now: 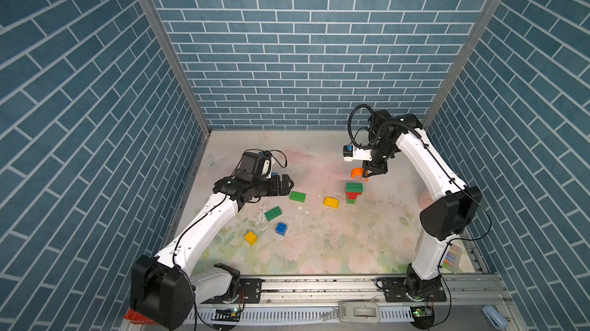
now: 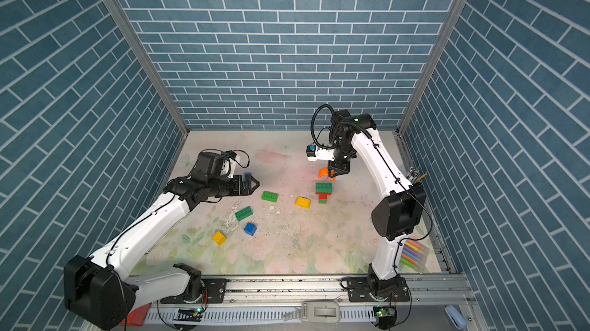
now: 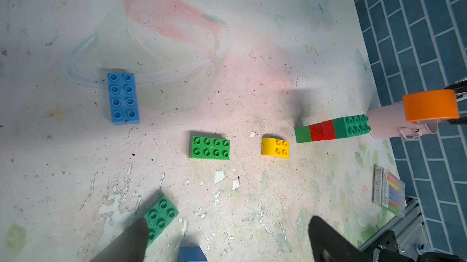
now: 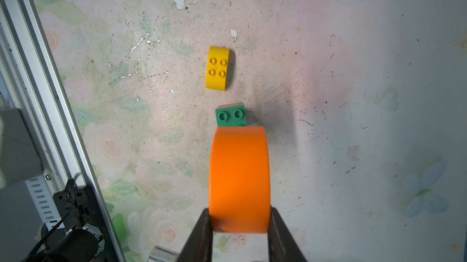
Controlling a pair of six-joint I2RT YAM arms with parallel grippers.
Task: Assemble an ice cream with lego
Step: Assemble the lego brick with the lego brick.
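Note:
A stack of lego [image 1: 353,190] [image 2: 324,190], green on red on green, stands right of the mat's middle. My right gripper [image 4: 240,219] [image 1: 367,175] is shut on an orange round-topped piece [image 4: 239,177] [image 1: 358,173] [image 3: 430,105], held just over the far side of the stack. Two studs of the top green brick [image 4: 230,116] show beyond it. My left gripper [image 3: 227,225] [image 1: 291,185] hangs open and empty above the mat's left part. A yellow round-topped piece [image 1: 331,201] [image 4: 218,67] lies left of the stack.
Loose on the mat lie two green oblong bricks [image 1: 297,196] [image 1: 273,213], a blue square brick [image 1: 281,228], a yellow square brick [image 1: 251,237] and a blue oblong brick [image 3: 123,97]. A marker pack [image 2: 413,254] and a pink cup [image 3: 389,119] sit by the right wall.

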